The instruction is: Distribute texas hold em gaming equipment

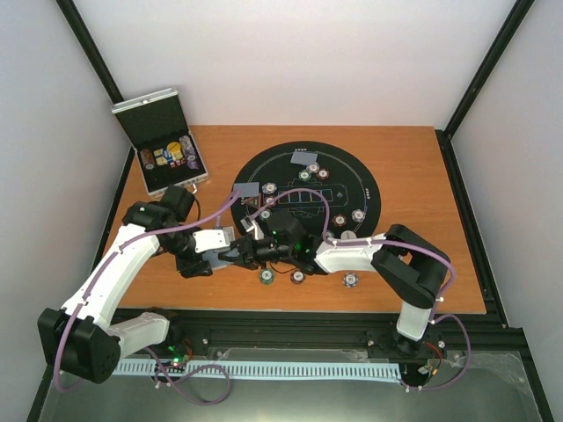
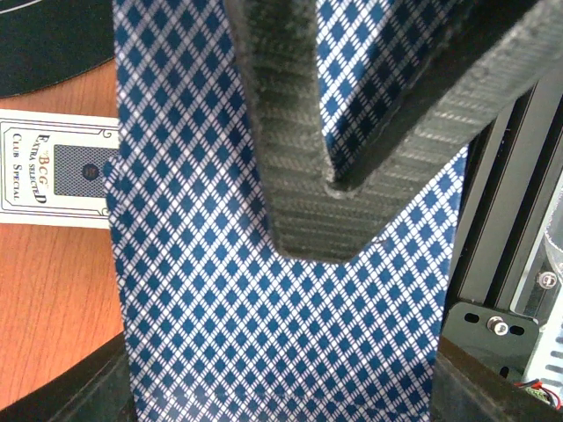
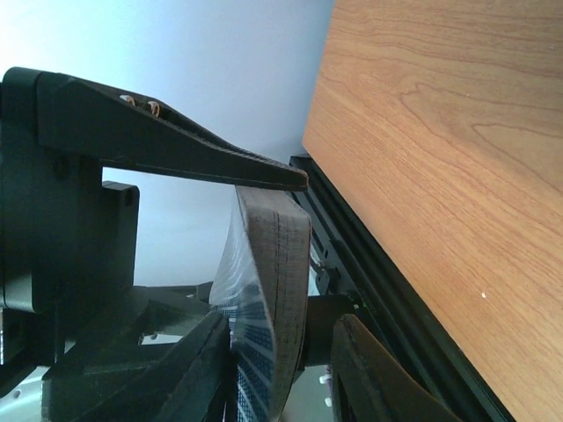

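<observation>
My left gripper (image 1: 207, 261) (image 2: 281, 391) is shut on the deck of blue-diamond-backed cards (image 2: 264, 308), held on edge above the table's near side. My right gripper (image 1: 260, 245) (image 3: 281, 360) straddles the deck (image 3: 277, 290) from the other side. Its left finger (image 3: 176, 369) touches the bowed top card and its right finger (image 3: 378, 378) stands apart from the deck. Its fingers (image 2: 299, 176) cover part of the card backs. Chips lie on the round black mat (image 1: 369, 189), for example at the left (image 1: 270, 188) and right (image 1: 358, 214). Three chips (image 1: 298, 276) lie on the wood in front of it.
An open metal case (image 1: 163, 141) with chips stands at the back left. Two face-down cards lie on the mat, one at the top (image 1: 306, 158) and one at the left edge (image 1: 246, 189). A white card box (image 2: 53, 171) lies on the wood beside the deck.
</observation>
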Robot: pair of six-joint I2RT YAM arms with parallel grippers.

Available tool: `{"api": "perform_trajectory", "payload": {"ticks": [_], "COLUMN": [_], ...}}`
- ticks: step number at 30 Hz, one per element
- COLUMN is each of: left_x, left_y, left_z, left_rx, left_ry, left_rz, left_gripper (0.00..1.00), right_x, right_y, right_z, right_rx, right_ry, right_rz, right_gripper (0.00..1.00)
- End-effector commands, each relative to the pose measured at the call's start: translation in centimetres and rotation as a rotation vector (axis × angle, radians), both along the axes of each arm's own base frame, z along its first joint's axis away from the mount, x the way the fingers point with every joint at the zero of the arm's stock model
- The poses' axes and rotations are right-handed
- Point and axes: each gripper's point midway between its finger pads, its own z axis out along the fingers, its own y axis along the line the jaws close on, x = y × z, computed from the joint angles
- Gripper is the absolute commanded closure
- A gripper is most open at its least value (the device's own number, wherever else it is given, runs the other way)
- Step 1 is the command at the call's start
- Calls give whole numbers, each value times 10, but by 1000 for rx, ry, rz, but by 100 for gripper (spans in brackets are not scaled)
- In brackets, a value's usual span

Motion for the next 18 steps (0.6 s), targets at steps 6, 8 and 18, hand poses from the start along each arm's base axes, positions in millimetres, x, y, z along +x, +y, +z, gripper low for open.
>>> {"api": "perform_trajectory", "payload": {"ticks": [6, 8, 18], "left_x": [1, 0, -1], "left_y": [-2, -2, 0], "left_z": [10, 10, 8], "left_rx": [-22, -23, -16], "left_ry": [-49, -52, -60], "left_rz": [-25, -27, -32], "left_gripper": [99, 99, 99], "right_x": [-3, -4, -3], "right_y": [-10, -11, -17], "right_z": [-5, -6, 0], "right_rx": [-84, -96, -130], "right_ry": [-13, -14, -32], "right_rz": [8, 14, 1], "right_gripper": [69, 70, 80]}}
